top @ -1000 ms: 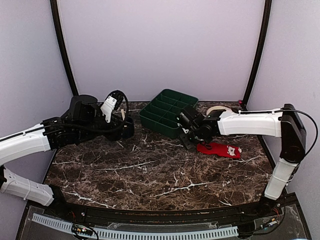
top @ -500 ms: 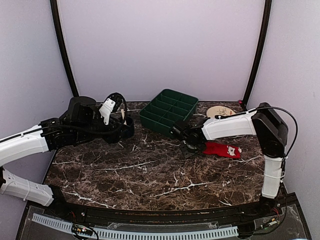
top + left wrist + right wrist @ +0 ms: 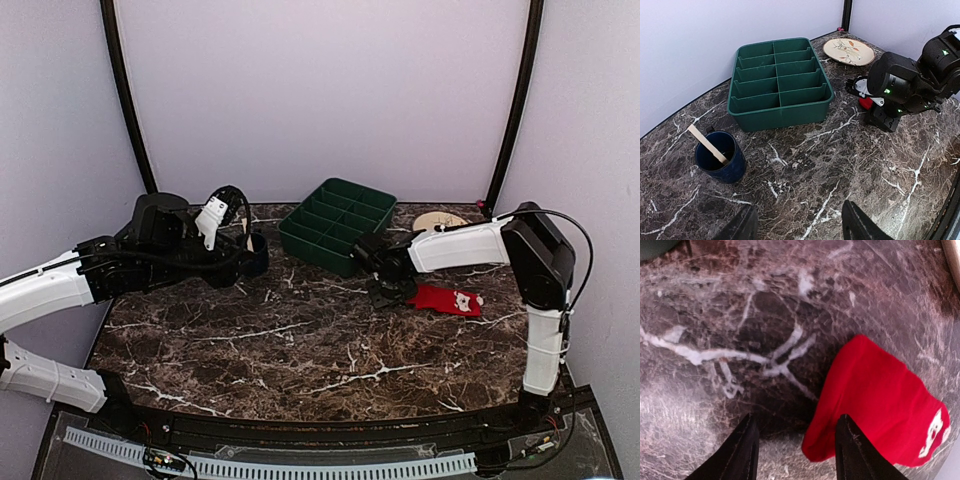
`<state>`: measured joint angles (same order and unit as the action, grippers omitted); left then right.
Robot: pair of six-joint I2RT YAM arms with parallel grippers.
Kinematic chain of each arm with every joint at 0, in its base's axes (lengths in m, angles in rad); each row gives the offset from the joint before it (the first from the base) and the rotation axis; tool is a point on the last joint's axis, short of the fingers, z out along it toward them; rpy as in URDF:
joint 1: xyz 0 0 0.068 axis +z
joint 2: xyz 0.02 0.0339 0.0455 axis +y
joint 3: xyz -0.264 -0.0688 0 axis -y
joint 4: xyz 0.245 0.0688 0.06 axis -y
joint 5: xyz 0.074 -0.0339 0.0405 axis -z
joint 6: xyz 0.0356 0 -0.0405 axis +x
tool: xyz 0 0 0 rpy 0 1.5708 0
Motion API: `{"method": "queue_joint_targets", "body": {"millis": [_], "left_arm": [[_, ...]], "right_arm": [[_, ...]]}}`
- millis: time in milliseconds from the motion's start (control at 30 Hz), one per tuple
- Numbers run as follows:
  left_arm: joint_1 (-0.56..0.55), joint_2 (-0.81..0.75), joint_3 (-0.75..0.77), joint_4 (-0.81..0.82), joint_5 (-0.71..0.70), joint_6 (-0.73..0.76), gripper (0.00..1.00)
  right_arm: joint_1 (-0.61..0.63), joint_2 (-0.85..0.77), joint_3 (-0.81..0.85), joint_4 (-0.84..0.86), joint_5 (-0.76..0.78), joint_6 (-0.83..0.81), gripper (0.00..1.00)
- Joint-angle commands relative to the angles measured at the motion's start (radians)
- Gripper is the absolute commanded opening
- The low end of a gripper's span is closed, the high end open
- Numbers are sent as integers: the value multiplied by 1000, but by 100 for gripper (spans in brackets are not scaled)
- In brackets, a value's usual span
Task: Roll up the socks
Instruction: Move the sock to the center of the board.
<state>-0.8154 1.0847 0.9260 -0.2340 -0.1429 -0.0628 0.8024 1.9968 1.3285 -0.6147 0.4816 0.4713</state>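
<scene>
The tabletop (image 3: 300, 350) is dark marble with white veins, and its near half shows only bare stone.

About midway back, towards the right edge, a red sock (image 3: 445, 299) lies flat. Its white patches face the right edge and its plain end faces the table's middle. The right gripper (image 3: 385, 290) hangs low over that plain end. In the right wrist view its two dark fingers (image 3: 742, 452) stand moderately apart and hold nothing. The sock's nearest corner reaches into the gap beside one finger, though whether it touches cannot be told. A second sock is not in view.

The left gripper (image 3: 797, 227) hovers above the left half of the table, partly open and empty, well apart from the sock.

Farther back near the left edge stands a dark blue cup (image 3: 720, 157) with a wooden stick (image 3: 707, 144) leaning in it. A green compartment tray (image 3: 785, 112) sits at the middle of the far edge. A patterned plate (image 3: 830, 50) lies in the far right corner.

The sock looks thin, light and limp, so it should fold and bunch readily but may slide on the smooth stone. The plain end looks like the place to pinch, taking both layers at the edge and turning them over towards the patched end.
</scene>
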Motion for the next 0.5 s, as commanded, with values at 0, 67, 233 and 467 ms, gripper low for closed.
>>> {"method": "queue_joint_targets", "body": {"millis": [0, 67, 233, 467], "left_arm": [[2, -10, -14, 2, -15, 20, 60], [2, -8, -12, 4, -18, 26, 60], [2, -11, -12, 1, -25, 40, 60], [2, -37, -32, -3, -49, 52, 60]], "right_arm": [[-31, 31, 31, 18, -56, 8, 36], [-37, 39, 31, 15, -79, 17, 28], [-42, 33, 5, 20, -131, 44, 8], [17, 3, 21, -7, -187, 50, 0]]}}
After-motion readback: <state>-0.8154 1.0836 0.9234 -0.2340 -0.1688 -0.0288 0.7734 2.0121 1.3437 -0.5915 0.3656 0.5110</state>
